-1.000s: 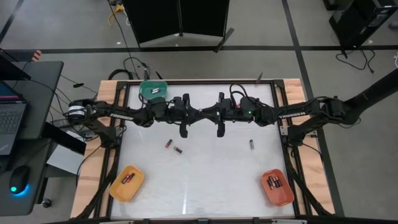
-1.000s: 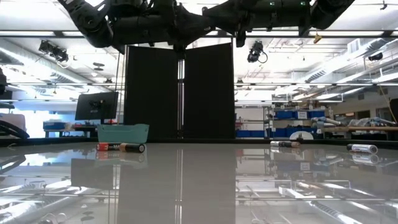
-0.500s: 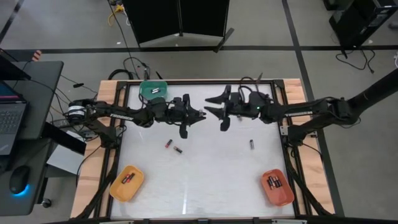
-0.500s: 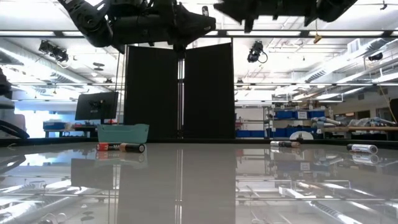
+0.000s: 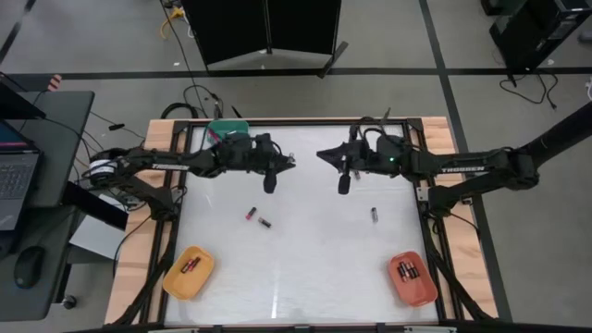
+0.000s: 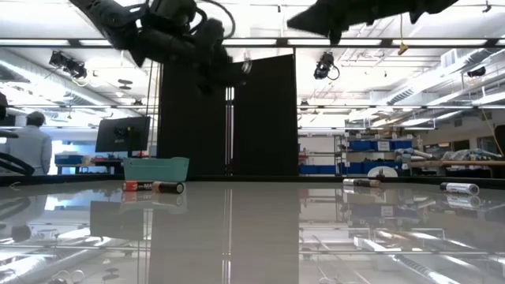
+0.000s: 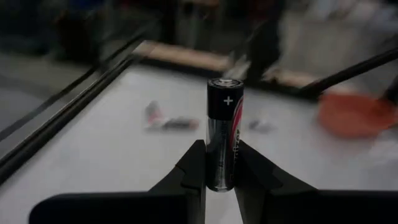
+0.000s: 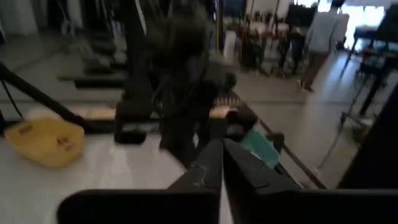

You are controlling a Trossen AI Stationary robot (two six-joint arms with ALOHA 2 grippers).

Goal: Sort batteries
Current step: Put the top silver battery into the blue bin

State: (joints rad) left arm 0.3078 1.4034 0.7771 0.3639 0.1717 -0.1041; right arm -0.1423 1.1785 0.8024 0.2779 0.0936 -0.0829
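Left wrist view: my left gripper [image 7: 217,163] clamps a battery [image 7: 224,134] upright, above the table near the green tray [image 5: 222,129]. Right gripper [image 8: 221,163] is closed, empty. I'd check its type, carry level, release low inside the tray.

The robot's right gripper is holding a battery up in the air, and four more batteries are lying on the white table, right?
Not quite: the left gripper holds the battery, as the left wrist view shows. The right gripper is shut on nothing. Four batteries do lie on the table.
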